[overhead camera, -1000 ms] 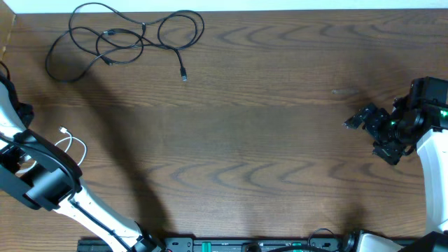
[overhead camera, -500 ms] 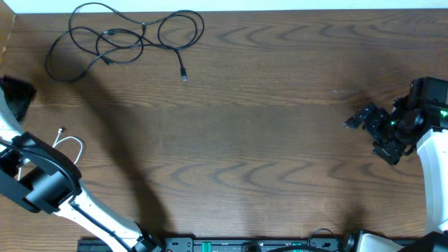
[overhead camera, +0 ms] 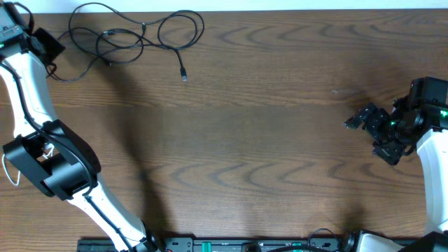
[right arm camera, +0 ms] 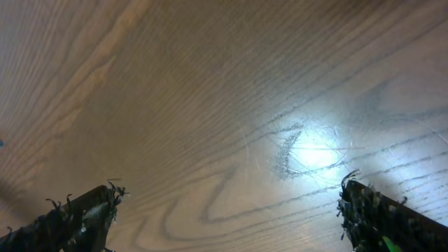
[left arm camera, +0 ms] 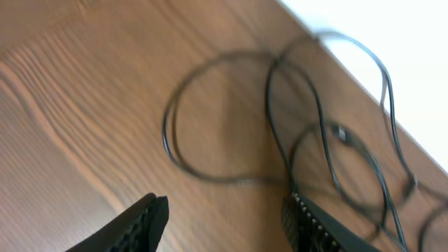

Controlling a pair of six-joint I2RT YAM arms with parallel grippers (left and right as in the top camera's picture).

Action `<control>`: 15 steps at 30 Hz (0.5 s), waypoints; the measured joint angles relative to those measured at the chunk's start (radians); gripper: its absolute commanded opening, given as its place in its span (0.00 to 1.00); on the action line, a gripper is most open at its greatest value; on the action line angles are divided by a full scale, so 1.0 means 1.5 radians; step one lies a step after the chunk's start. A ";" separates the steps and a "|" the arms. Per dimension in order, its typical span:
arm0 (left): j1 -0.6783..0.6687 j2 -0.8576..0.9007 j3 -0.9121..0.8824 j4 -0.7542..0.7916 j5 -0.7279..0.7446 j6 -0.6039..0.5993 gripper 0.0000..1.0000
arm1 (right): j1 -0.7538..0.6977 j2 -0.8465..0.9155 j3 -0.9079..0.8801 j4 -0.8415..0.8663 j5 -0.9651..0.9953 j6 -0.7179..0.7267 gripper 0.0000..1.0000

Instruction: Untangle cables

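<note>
Swung up from the left edge, the left tool (left arm camera: 225, 204) now hovers part-open and empty over the tangled black cables (overhead camera: 120, 40) at the table's (overhead camera: 266, 140) far-left corner. Best to pinch one outer loop, clear of crossings. Right tool (right arm camera: 229, 189) gapes wide, empty.

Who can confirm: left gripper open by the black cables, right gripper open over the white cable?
One error: the right gripper is open over bare table, no cable under it, per the right wrist view. The left gripper open by the black cables is correct.
</note>
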 measured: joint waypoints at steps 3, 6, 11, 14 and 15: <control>0.004 0.014 0.000 0.041 -0.027 0.001 0.57 | 0.000 0.000 0.000 -0.007 0.000 0.000 0.99; 0.011 0.048 0.000 0.076 -0.045 0.002 0.57 | 0.000 0.000 0.000 -0.014 0.000 0.000 0.99; 0.019 0.123 0.000 0.114 -0.052 0.002 0.58 | 0.000 0.000 0.000 -0.025 0.000 0.006 0.99; 0.023 0.160 0.000 0.135 -0.055 0.002 0.58 | 0.000 0.000 0.000 -0.036 0.000 0.009 0.99; 0.024 0.168 0.000 0.142 -0.057 0.002 0.57 | 0.000 0.000 0.000 -0.038 0.000 0.010 0.99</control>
